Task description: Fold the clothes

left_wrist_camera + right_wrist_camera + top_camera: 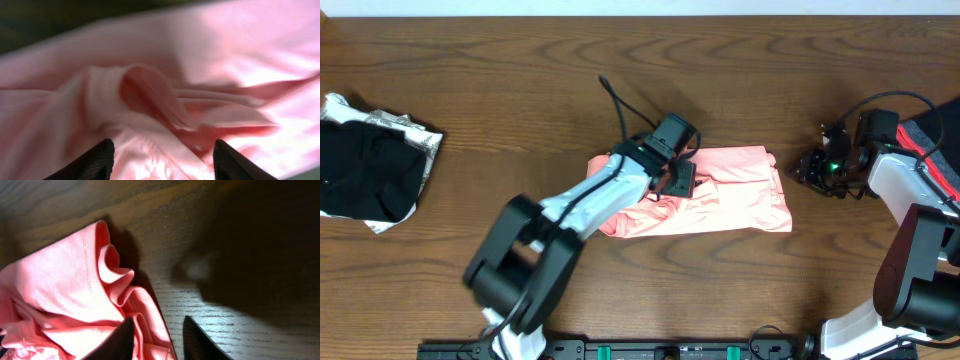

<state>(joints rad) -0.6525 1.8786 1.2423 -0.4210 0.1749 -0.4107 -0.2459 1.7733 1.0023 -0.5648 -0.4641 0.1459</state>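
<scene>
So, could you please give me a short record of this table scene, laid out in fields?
garment: salmon-pink thin-fabric T-shirt, folded into a rough rectangle, rumpled where the left arm hangs
surface: brown wooden table
left gripper: open, over the rumpled folds, holding nothing
right gripper: open, beside the shirt's edge, holding nothing
other: black cloth bundle with a pale crinkled edge, apart from the shirt

T-shirt point(720, 200) left part hidden under left arm point(602, 190); left-wrist view blurred; fingers point(95, 162) cropped at bottom edge.
</scene>
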